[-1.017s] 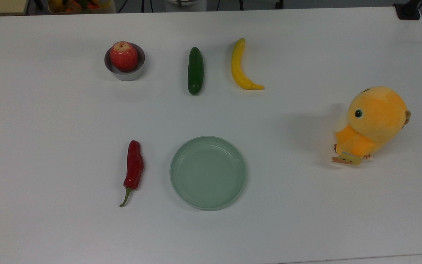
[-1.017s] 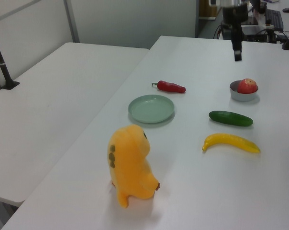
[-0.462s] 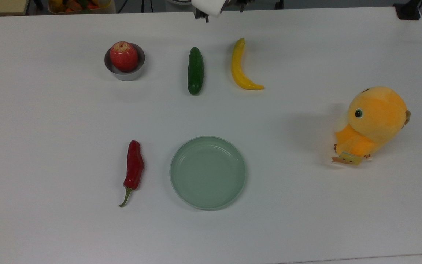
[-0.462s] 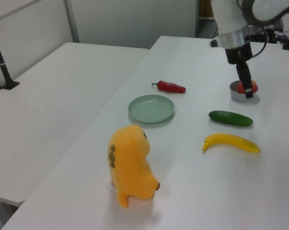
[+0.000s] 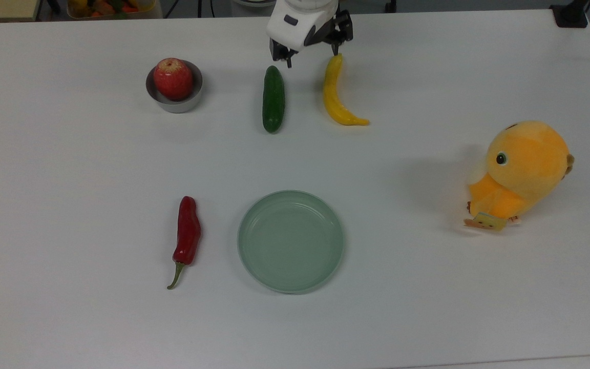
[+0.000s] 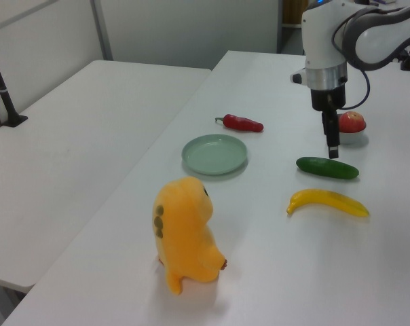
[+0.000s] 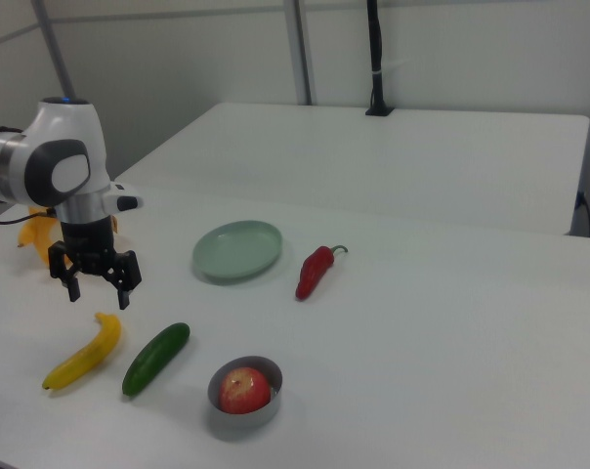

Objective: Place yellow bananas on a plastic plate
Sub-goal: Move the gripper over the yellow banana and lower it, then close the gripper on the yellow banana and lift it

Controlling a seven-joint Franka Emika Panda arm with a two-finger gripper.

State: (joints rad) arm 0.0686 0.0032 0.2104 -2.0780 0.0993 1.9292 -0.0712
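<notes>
On the white table [image 5: 69,205] lie one yellow banana [image 5: 337,95], one dark green cucumber [image 5: 273,99], one red chili pepper [image 5: 187,237], one pale green plastic plate [image 5: 259,266], one metal bowl [image 5: 174,105] holding one red apple [image 5: 173,78], and one orange plush toy [image 5: 523,171].

In the top view the banana sits at about 1 o'clock from the plate, well apart from it, just to the 3 o'clock side of the cucumber. Its long axis runs roughly 12 to 6, with the blunt end toward 12 and the pointed tip curling toward 4 o'clock.

The gripper [image 5: 310,54] hangs above the table by the 12 o'clock ends of the cucumber and banana, fingers spread wide, grasping nothing.
</notes>
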